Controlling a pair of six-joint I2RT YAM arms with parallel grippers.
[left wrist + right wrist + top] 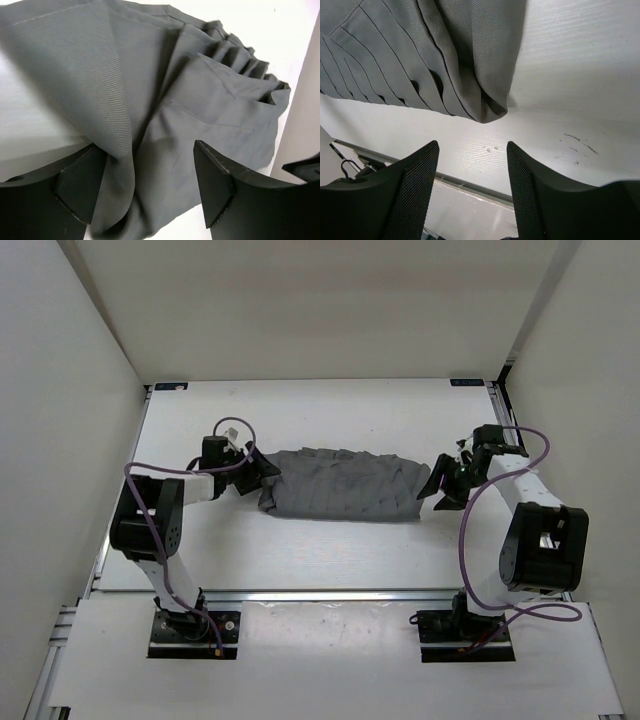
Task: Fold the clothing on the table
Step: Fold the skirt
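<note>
The gray clothing [340,485] lies bunched in a strip across the middle of the table [300,550], my left gripper [268,475] spread wide around its left end and my right gripper [430,486] spread over bare surface just beside its right corner, placed, I judge, to take both ends for folding.

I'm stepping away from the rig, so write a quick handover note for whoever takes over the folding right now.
Left pincer: open at the clothing's left end, with fabric loose between its fingers and not clamped.
Right pincer: open and empty, just off the right end.
Clothing: a bunched, wrinkled strip across the middle of the table.
Done: no tidy fold visible.
Left: probably flatten it, then fold it.
</note>
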